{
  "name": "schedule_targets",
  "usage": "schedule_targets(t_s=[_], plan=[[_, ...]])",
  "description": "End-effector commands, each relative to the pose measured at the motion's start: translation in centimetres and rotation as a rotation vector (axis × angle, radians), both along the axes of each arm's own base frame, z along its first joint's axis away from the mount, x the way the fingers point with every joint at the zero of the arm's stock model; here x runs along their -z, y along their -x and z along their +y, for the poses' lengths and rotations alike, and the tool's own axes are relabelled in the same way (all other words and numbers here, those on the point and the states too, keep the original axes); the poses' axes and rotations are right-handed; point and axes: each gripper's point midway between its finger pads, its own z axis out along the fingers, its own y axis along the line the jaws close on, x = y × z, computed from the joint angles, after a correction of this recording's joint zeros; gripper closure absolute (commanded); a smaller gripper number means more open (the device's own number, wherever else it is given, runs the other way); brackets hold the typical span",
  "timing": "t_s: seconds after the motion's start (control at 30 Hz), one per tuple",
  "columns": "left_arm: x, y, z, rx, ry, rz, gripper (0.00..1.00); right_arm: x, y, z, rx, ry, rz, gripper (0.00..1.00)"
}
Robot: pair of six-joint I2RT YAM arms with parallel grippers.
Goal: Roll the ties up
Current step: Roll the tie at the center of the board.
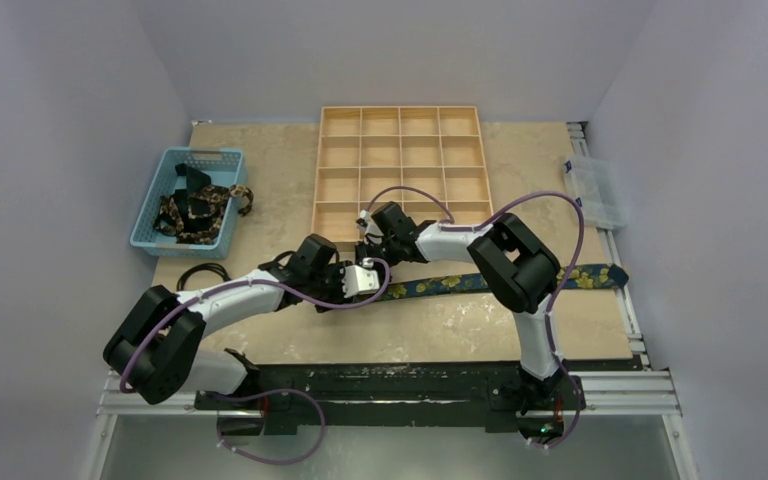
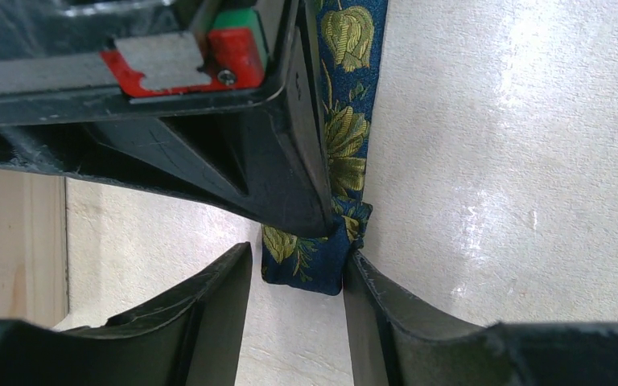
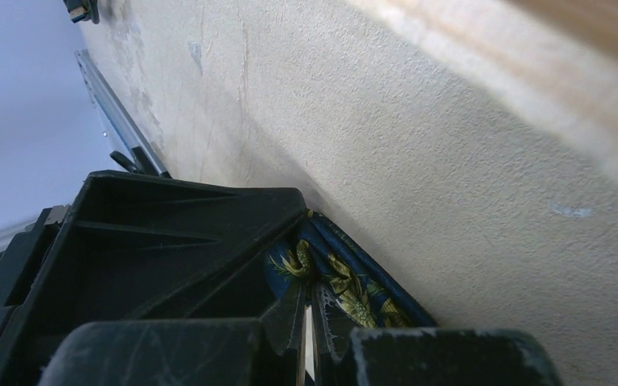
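Tie (image 1: 450, 283) lies across centre frame, one end folded. Right hand (image 3: 310, 322) pinches the fold; left hand (image 2: 298, 281) straddles it, fingers apart. Rolling looks barely begun; next, probably another tight turn.

Wooden tray (image 1: 400, 167) sits between basket (image 1: 150, 207) and clear box (image 1: 597, 190).

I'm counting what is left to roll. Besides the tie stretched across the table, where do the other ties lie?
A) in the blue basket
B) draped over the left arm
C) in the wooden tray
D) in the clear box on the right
A: dark, gold-flowered ties are heaped in the blue basket; the wooden tray shows bare wood, and the stretched tie lies outside the basket.
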Motion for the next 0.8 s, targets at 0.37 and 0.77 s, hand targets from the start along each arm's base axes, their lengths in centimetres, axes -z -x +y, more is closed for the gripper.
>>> schedule_targets(t_s=[0.37, 0.77], plan=[[-0.9, 1.0, 0.2, -0.012, 0.025, 0.022, 0.52, 2.2, -0.1, -2.0, 0.005, 0.069, -0.022, 1.00], [-6.1, 0.6, -0.1, -0.095, 0.149, 0.015, 0.49, 2.4, -0.4, -2.6, -0.010, 0.047, -0.034, 1.00]])
